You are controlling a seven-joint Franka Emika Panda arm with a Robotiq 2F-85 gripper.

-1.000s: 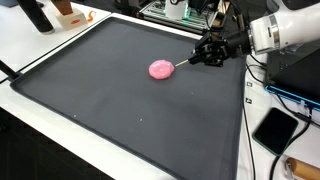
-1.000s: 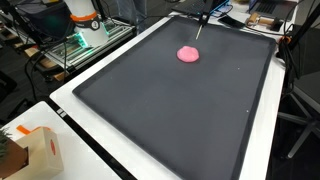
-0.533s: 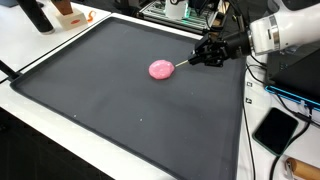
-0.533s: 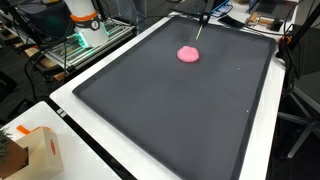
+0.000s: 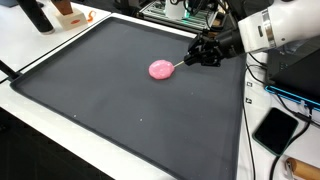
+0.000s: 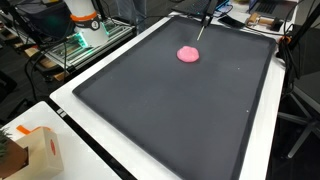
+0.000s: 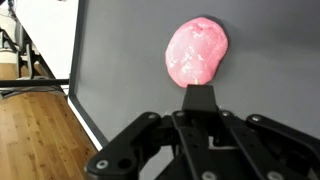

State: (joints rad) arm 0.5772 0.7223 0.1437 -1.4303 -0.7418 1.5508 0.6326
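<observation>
A flat pink blob [image 5: 160,69] [image 6: 188,54] lies on the large dark mat [image 5: 100,95] [image 6: 170,115]. A thin light stick [image 5: 178,65] [image 6: 200,30] points from my gripper [image 5: 191,60] [image 6: 205,17] towards it. In the wrist view the black fingertips [image 7: 200,98] are pressed together just behind the blob [image 7: 196,52] and hide the stick. The gripper is shut and appears to pinch the stick's end low over the mat.
A black phone [image 5: 276,128] lies on the white table beside the mat. A cardboard box [image 6: 35,150] stands at one corner, and an orange-topped item [image 5: 68,10] at another. Cables and equipment [image 6: 85,25] line the far edges. Wooden floor [image 7: 35,140] shows past the mat's edge.
The arm's wrist has shifted slightly. The pink blob stays in the same spot on the mat.
</observation>
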